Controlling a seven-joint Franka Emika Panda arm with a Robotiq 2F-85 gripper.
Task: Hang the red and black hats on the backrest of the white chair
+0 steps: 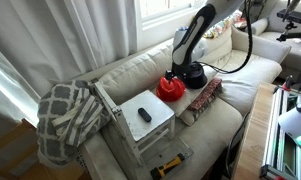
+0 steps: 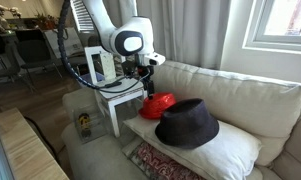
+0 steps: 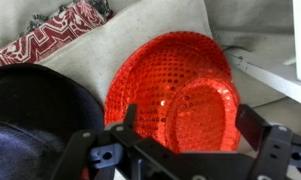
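Note:
A red sequinned hat (image 3: 175, 85) lies on the beige sofa, seen also in both exterior views (image 1: 171, 88) (image 2: 158, 103). A black hat (image 2: 188, 124) lies beside it on a cushion, seen in an exterior view (image 1: 193, 75) and at the left of the wrist view (image 3: 35, 115). A small white chair (image 1: 140, 120) stands on the sofa next to the red hat, also in an exterior view (image 2: 115, 85). My gripper (image 3: 190, 125) is open, hovering just above the red hat's crown with a finger on each side, holding nothing.
A grey patterned blanket (image 1: 68, 118) drapes the sofa arm behind the chair. A dark object (image 1: 144, 114) lies on the chair seat. A red patterned cloth (image 3: 55, 35) lies under the cushion. A yellow-black tool (image 1: 168, 165) lies on the sofa's front edge.

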